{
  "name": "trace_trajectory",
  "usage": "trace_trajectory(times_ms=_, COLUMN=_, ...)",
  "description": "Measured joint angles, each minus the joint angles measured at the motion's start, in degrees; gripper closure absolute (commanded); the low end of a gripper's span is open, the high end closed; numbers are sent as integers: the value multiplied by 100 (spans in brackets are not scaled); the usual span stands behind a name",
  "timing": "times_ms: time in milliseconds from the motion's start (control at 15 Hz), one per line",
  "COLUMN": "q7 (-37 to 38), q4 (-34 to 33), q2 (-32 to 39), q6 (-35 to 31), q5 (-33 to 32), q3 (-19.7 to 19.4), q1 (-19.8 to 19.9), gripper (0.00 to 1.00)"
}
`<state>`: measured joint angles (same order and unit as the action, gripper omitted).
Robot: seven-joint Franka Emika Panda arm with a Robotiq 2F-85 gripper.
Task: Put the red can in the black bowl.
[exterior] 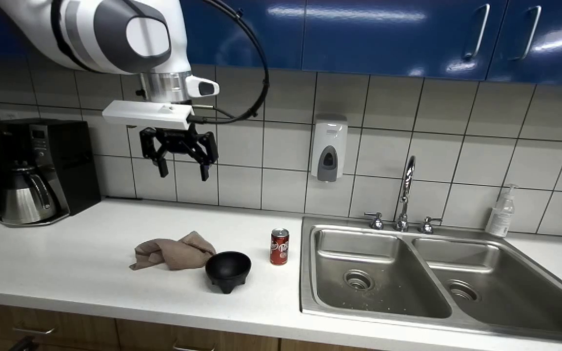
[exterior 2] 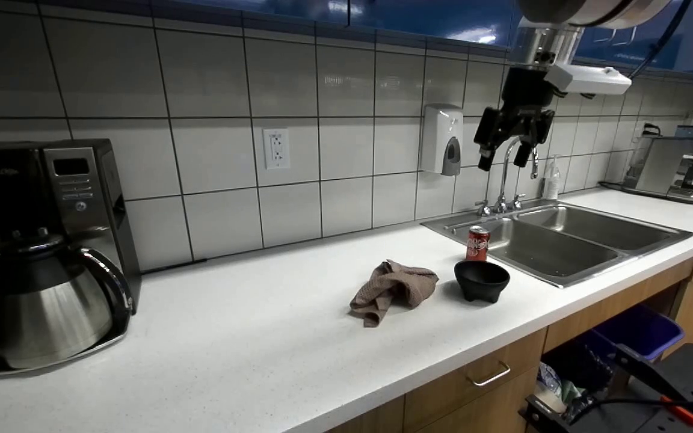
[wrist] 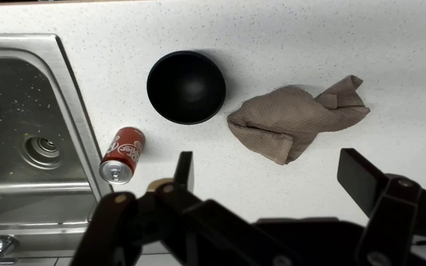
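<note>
Your gripper (exterior: pixel 184 171) hangs above the counter (exterior: pixel 66 273), in the upper left of the frame in an exterior view, with its fingers (wrist: pixel 361 181) pointing down and spread wide; in the wrist view you see them rising from the lower edge, white counter showing between them. The red can (exterior: pixel 279 247) stands upright on the counter, at lower centre in an exterior view, just beside the rim of the steel sink (exterior: pixel 307 273) that fills the lower right. To its left there you have the black bowl (exterior: pixel 228 271), upright on short feet, near the can but apart from it. A crumpled brown cloth (exterior: pixel 176 252) lies farther left; your wrist view shows a narrow gap between cloth and bowl. In that same view the can is left of centre, with the bowl above and right of it. Along the back, you can make out a chrome faucet (exterior: pixel 404 197) and a pump bottle (exterior: pixel 500 214) at the sink, a white soap dispenser (exterior: pixel 329 148) on the tiled wall (exterior: pixel 239 141), and, at the left edge in both exterior views, a coffee maker (exterior: pixel 73 161) with its steel carafe (exterior: pixel 30 202).
</note>
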<state>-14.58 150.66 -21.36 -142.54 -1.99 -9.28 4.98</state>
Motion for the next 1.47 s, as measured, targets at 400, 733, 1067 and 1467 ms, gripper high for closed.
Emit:
trace_trajectory(times_ms=400, q7=797, q4=-192, q2=746, q6=-448, q5=-63, q3=-1, q1=304, gripper=0)
trace_trajectory(times_ms=733, q7=1454, q4=-599, q2=1408, q6=-597, q5=-102, q3=-4, q1=457, gripper=0)
trace_trajectory(times_ms=1067, q7=2028, q4=-1091, q2=2139, q6=-677, q5=-256, q3=-82, q1=496, gripper=0)
trace_trajectory(times_ms=1467, q7=2336, q4=-1728, q2=2994, q6=-879, q5=-220, q3=-231, q1=496, gripper=0)
